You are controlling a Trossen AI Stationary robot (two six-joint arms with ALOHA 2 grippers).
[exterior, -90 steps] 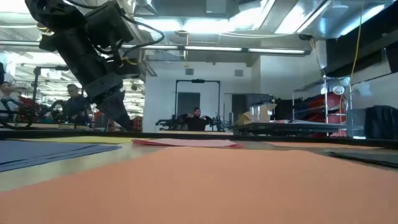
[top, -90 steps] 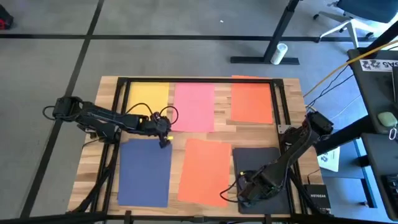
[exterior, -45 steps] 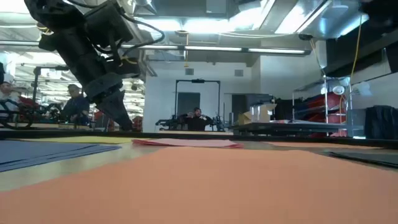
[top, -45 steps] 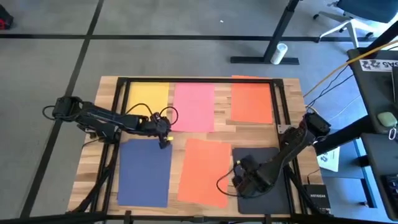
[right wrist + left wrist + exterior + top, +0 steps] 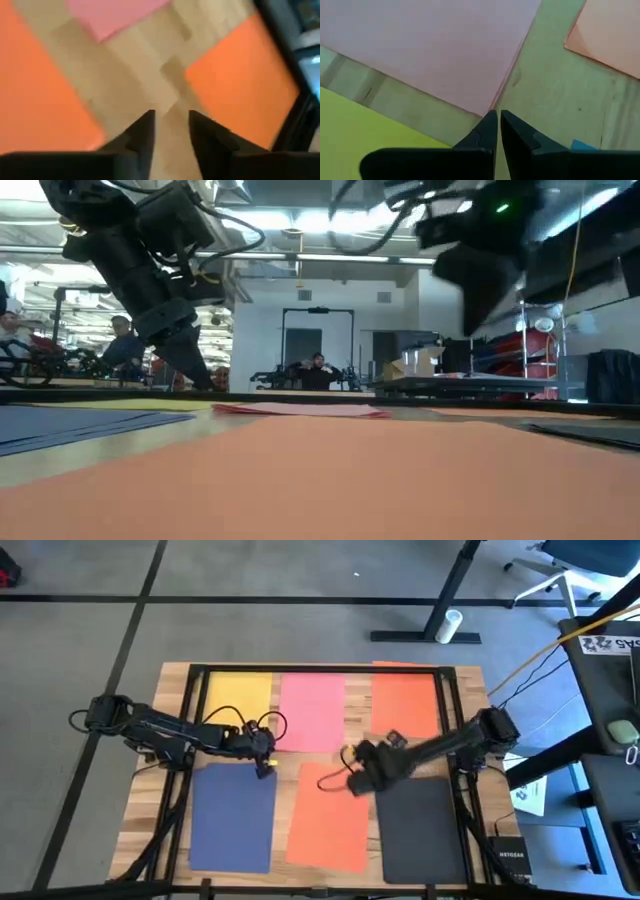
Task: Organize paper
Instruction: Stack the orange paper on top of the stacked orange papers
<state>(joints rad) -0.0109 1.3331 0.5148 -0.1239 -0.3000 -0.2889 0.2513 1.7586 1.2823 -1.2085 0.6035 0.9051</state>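
Six sheets of paper lie flat on the wooden table: yellow, pink and orange along the far side, navy blue, a second orange and black along the near side. My left gripper is shut, its tips low at the navy sheet's far right corner, close to the pink sheet's near corner. My right gripper is open and hangs above the table, over the bare wood between the pink sheet and the near orange sheet. My left gripper points down at the table beside the pink sheet's corner. I cannot tell whether its shut tips touch the wood or a sheet.
A black frame rail runs around the tabletop. Off the table's right edge lie a white printed sheet and a dark box. People show far off in the room beyond.
My right gripper has risen from low over the black sheet at the near edge and swung toward the far and left, to above the table's middle. The black sheet lies uncovered where it was. My left arm has kept still.
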